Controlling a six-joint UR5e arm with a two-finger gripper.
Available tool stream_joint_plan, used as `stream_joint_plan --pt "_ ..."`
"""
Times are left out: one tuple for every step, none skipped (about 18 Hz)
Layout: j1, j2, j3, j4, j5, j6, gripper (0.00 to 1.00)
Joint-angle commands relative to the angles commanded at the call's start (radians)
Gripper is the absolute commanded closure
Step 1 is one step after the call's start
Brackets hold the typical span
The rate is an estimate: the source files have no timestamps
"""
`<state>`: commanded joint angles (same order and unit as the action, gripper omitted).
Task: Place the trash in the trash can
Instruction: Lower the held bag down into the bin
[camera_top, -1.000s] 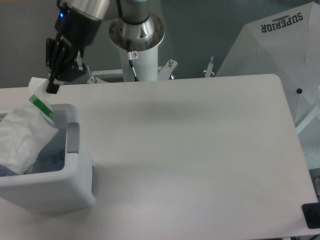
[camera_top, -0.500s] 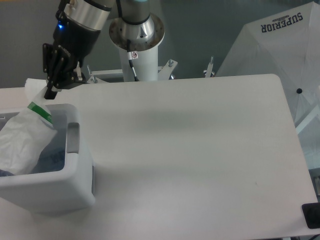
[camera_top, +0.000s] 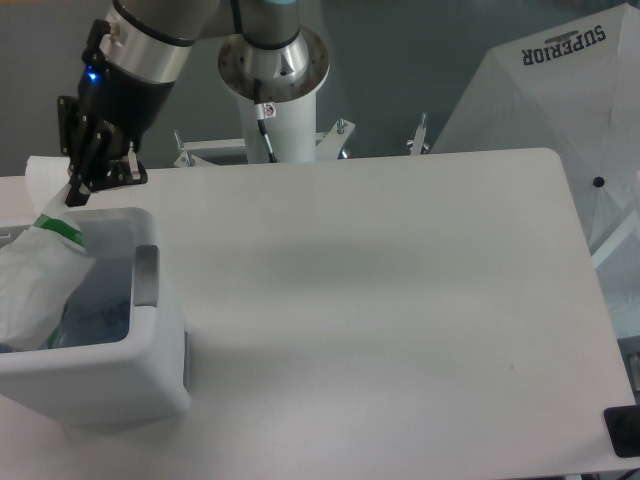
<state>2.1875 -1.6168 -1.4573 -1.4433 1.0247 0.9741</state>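
Over the trash can (camera_top: 150, 340), closed jaws pinch the white bag (camera_top: 35, 285) by its top.

"Where does the camera sit?"

"High, in front of the table (camera_top: 400, 300), looking steeply down and across toward the arm's base (camera_top: 272, 70) at the far edge."

"How near?"

"Moderately close: the table fills most of the view, and the trash can (camera_top: 110, 370) is cut by the left edge."

"Another view?"

"Only this one."
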Motion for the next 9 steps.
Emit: stream_joint_plan --pt "-0.005 0.002 0.000 -0.006 0.002 0.000 0.93" --pt "-0.005 0.003 0.002 -0.011 0.002 0.000 0.93" --pt "-0.005 0.002 0.008 -0.011 0.003 0.000 0.93" --pt "-0.006 -0.006 0.024 -0.014 0.014 -0.003 0.93" --pt "-0.006 -0.020 0.041 -0.016 0.028 -0.018 0.93" --pt "-0.012 -0.034 0.061 -0.016 0.032 -0.052 0.93" --pt "-0.015 -0.055 0.090 -0.017 0.032 -0.089 0.93" --pt "-0.021 -0.078 0.121 -0.019 0.034 -0.119 0.93" --pt "-0.026 -0.096 0.147 -0.019 0.034 -0.150 0.93"
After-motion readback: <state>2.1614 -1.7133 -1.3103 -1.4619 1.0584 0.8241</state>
